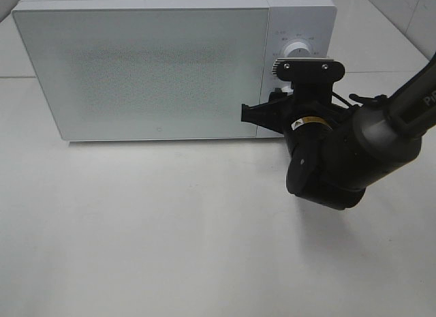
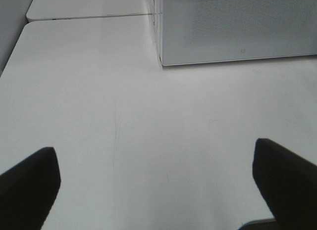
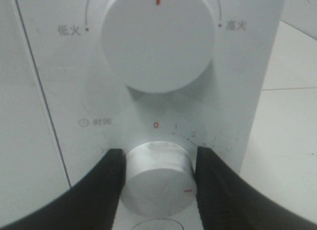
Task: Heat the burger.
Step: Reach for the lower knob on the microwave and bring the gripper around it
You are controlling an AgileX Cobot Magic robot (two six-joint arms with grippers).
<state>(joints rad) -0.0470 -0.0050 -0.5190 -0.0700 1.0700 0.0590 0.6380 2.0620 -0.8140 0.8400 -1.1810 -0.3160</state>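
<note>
1. The timer knob is being clasped by the right hand; a square, slip-free turn is being called for.
2. The left hand is being held released.
3. The burger is being hidden from view, presumably behind the microwave door.

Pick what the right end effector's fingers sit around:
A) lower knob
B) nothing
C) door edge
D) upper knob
A: the right wrist view shows the right end effector with one finger pressed against each side of the lower knob, while the upper knob stands free above it.
</note>
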